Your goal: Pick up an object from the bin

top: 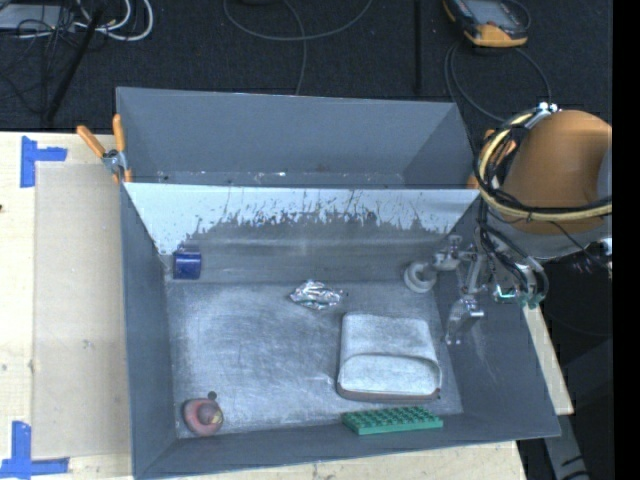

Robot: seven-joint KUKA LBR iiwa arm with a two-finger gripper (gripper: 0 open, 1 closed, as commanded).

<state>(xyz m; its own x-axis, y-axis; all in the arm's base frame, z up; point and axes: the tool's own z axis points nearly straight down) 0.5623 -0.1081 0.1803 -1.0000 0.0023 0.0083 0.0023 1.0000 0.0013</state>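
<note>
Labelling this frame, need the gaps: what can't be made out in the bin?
Camera view:
1. The small grey round thing beside the gripper: too small, kind unclear.
2. The reddish round thing, near-left corner: too small to identify.
3. Whatever may lie under the pale pad: hidden by the pad itself.

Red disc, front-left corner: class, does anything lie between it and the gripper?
Yes. The pale pad lies flat between the gripper and the red disc; nothing else does.
</note>
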